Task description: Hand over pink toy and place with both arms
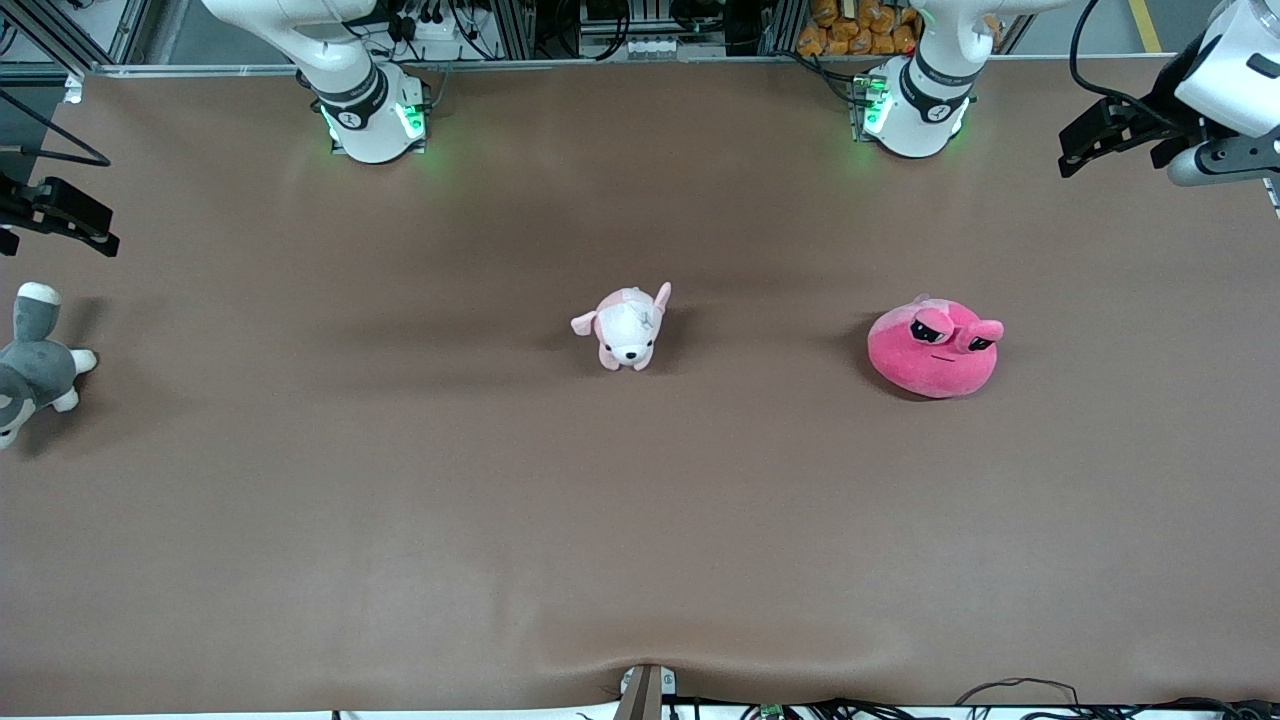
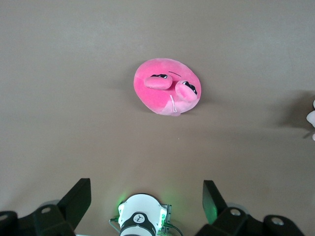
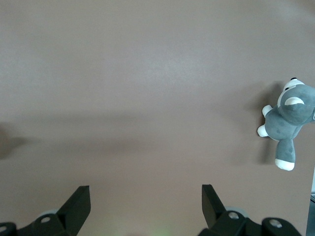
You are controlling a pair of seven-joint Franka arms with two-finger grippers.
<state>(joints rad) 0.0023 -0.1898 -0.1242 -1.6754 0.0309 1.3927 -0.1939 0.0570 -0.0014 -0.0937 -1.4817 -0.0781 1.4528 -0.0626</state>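
We list the pink toy resting on the table toward the left arm's end, beside the puppy plush, with the left gripper and right gripper raised, jaws released and empty.

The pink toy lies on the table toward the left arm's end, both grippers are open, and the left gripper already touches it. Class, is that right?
One detail is wrong. The left gripper does not touch the pink toy: the left wrist view shows bare table between them. The toy does lie toward the left arm's end, and the right gripper is open too.
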